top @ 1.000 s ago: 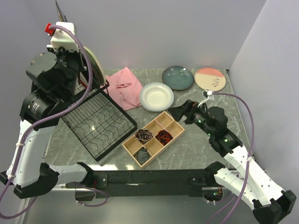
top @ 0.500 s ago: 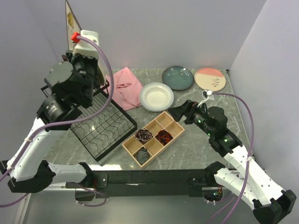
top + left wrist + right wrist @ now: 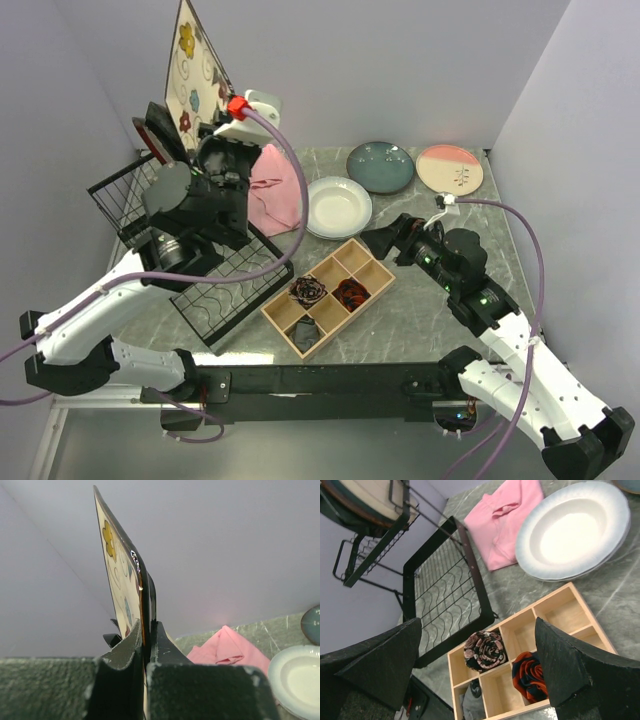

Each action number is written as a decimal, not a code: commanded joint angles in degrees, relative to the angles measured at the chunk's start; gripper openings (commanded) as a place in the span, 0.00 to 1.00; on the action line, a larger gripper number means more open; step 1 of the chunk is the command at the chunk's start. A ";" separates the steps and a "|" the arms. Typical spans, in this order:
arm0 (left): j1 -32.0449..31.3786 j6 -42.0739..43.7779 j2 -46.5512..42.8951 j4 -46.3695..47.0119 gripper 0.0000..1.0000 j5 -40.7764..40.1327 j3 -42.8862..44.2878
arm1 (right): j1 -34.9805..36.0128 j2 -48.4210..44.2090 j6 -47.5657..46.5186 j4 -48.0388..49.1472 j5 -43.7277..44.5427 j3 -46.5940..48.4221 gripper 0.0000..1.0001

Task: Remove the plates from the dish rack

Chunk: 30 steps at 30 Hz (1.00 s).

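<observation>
My left gripper [image 3: 207, 128] is shut on the lower edge of a square cream floral plate [image 3: 196, 72], held upright high above the dish rack [image 3: 252, 307]. In the left wrist view both fingers [image 3: 146, 630] pinch the plate's rim [image 3: 118, 565]. A dark red plate [image 3: 148, 138] stands in the rack's raised back part. In the right wrist view a cream, green-rimmed plate [image 3: 365, 497] leans in the rack [image 3: 470, 575]. White [image 3: 335, 207], teal [image 3: 380, 166] and pink-cream [image 3: 450, 168] plates lie on the table. My right gripper [image 3: 375, 242] hangs open over the wooden tray, holding nothing.
A wooden compartment tray [image 3: 372, 292] with rolled cloths sits at the middle front; its wall [image 3: 555, 597] lies below my right fingers. A pink cloth [image 3: 272, 185] lies between rack and white plate [image 3: 575, 530]. Walls close in on the left, back and right.
My left arm has swung right and forward, carrying the floral plate along at the same height; its face now shows to the top camera. The right arm has not moved.
</observation>
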 commanded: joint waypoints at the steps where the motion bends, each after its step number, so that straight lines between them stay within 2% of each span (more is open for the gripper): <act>1: -2.12 6.22 -0.33 9.21 0.01 3.41 -0.69 | 0.34 -2.18 1.10 -1.03 4.63 2.47 1.00; 5: -3.62 6.04 1.60 8.42 0.01 3.68 -1.22 | 0.08 -3.50 1.90 -2.88 8.50 3.69 1.00; 8: -5.46 6.30 2.30 8.85 0.01 4.73 -3.06 | -0.88 -0.88 1.55 -4.64 8.86 6.67 1.00; 11: -7.31 6.39 2.39 9.38 0.01 5.26 -5.79 | -5.44 2.47 1.46 -6.58 3.96 9.66 1.00; 12: -8.01 5.96 2.22 9.39 0.01 5.69 -6.84 | -10.68 3.26 2.07 -6.58 1.41 10.28 1.00; 13: -8.27 4.73 2.04 9.04 0.01 6.31 -8.85 | -13.52 4.83 2.59 -6.23 -6.18 10.81 1.00; 15: -9.41 4.19 1.69 9.64 0.01 7.28 -11.23 | -20.27 6.60 3.21 -6.48 -11.68 13.44 1.00; 16: -9.86 4.54 1.43 10.43 0.01 7.37 -14.03 | -21.27 8.26 3.04 -7.10 -13.54 14.76 1.00; 20: -11.88 2.09 2.39 9.74 0.01 7.81 -17.74 | -23.21 11.34 2.42 -9.82 -17.67 22.31 1.00; 23: -13.55 3.84 2.74 14.39 0.01 6.40 -22.48 | -23.48 12.14 1.90 -10.96 -18.56 25.13 1.00; 28: -14.87 2.97 2.83 17.12 0.01 6.66 -28.63 | -24.27 11.26 1.72 -10.00 -19.27 25.32 1.00; 30: -15.13 2.44 3.62 17.38 0.01 6.93 -30.04 | -24.27 12.14 2.07 -9.83 -22.50 26.02 1.00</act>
